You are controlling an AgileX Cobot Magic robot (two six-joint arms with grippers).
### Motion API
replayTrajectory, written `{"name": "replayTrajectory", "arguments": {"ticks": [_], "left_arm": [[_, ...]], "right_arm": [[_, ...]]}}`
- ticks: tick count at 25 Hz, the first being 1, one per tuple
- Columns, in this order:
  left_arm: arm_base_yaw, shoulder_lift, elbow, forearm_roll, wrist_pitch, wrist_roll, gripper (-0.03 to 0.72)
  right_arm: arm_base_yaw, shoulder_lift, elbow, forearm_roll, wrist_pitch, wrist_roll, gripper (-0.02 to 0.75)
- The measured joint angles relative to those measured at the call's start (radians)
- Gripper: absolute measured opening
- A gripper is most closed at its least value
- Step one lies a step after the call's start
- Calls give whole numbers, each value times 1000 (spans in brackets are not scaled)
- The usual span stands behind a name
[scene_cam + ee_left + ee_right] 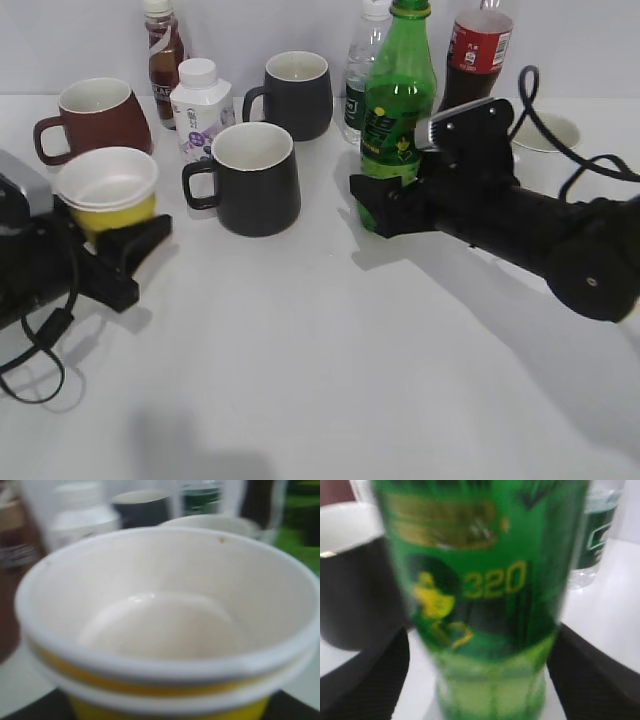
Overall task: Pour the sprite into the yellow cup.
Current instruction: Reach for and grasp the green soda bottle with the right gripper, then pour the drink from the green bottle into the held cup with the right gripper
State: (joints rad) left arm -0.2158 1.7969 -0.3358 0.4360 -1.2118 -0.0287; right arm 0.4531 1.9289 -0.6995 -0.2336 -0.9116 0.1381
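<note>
Sprite [397,95] is standing upright at upper right of centre, the right pincer [385,205] open around its lower part. At far left, the left pincer [128,262] is gripping the yellow cup [110,190] above the white counter [300,350].

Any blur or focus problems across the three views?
Exterior view: sharp, soft shadows under both arms. Left wrist view: yellow cup fills the frame, soft; background bottles fully blurred. Right wrist view: green bottle too close, label smeared, only "320" readable.
</note>
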Motion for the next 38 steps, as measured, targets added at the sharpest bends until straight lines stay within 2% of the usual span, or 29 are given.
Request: {"name": "replayTrajectory", "arguments": {"ticks": [6, 10, 13, 18, 23, 29, 34, 38], "left_arm": [[0, -13, 0, 235, 1, -16, 404], [-1, -13, 0, 330, 1, -32, 403], [-6, -13, 0, 346, 1, -54, 403], [-60, -13, -19, 348, 3, -66, 403], [-129, -12, -69, 347, 3, -79, 403], [-169, 26, -166, 347, 3, -173, 403], [-197, 61, -234, 351, 3, -219, 403], [-252, 82, -268, 355, 24, -228, 403]], "right_arm": [[0, 58, -93, -1, 1, -3, 605], [0, 76, -132, -3, 13, -4, 503], [0, 77, -138, -1, 19, -6, 389], [0, 68, -138, -1, 34, -34, 389], [0, 3, -136, -15, 113, -138, 389], [-1, -94, -136, -110, 113, -335, 389], [-1, -134, -137, -119, 165, -526, 387], [-1, -140, -137, -121, 213, -672, 387]]}}
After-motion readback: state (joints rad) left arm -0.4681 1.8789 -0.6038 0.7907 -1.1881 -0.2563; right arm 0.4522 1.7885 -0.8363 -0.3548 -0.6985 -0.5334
